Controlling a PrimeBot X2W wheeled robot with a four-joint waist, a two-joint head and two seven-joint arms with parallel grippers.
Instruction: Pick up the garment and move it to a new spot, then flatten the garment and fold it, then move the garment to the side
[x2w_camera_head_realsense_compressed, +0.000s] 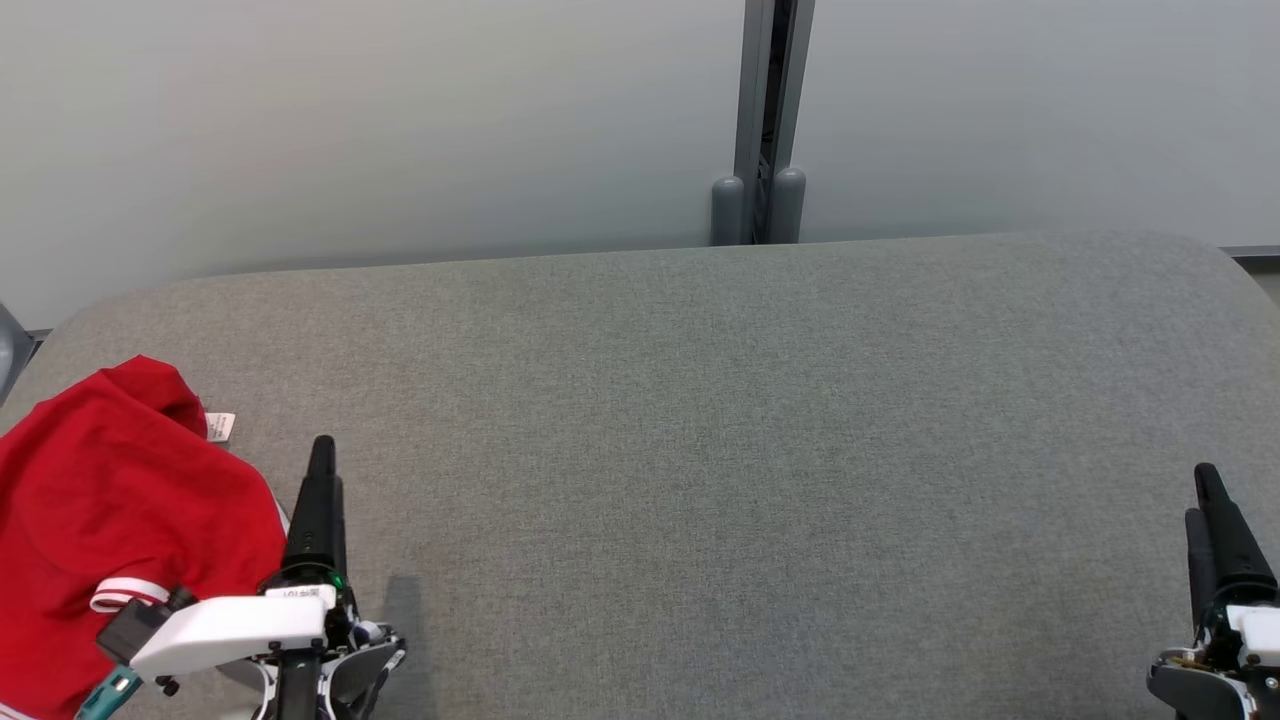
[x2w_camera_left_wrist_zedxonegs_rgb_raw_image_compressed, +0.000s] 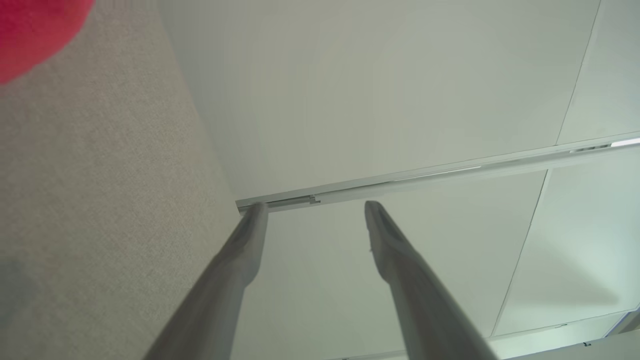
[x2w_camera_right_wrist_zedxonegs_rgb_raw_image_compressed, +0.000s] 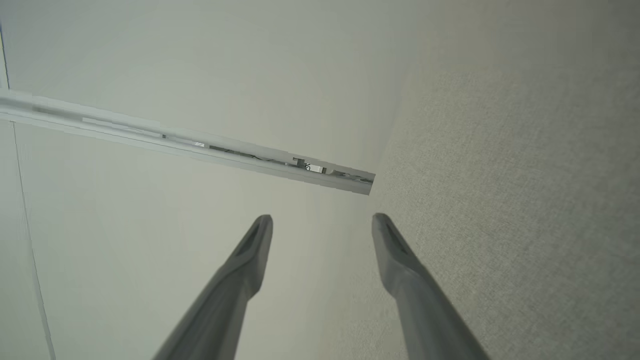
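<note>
The garment (x2w_camera_head_realsense_compressed: 110, 520) is a red shirt with white-striped cuffs, lying crumpled at the left edge of the grey table (x2w_camera_head_realsense_compressed: 700, 450); a white tag sticks out at its far side. A red corner of the garment (x2w_camera_left_wrist_zedxonegs_rgb_raw_image_compressed: 35, 30) also shows at the top left of the left wrist view. My left gripper (x2w_camera_head_realsense_compressed: 322, 470) hovers just right of the shirt, turned on edge, and in the left wrist view the left gripper (x2w_camera_left_wrist_zedxonegs_rgb_raw_image_compressed: 315, 210) stands open with nothing between its fingers. My right gripper (x2w_camera_head_realsense_compressed: 1205, 490) is at the far right, and in its wrist view the right gripper (x2w_camera_right_wrist_zedxonegs_rgb_raw_image_compressed: 322, 220) is open and empty.
The grey fabric tabletop stretches wide between the two arms. A pale wall (x2w_camera_head_realsense_compressed: 400, 120) with a dark vertical post (x2w_camera_head_realsense_compressed: 765, 120) stands right behind the table's far edge.
</note>
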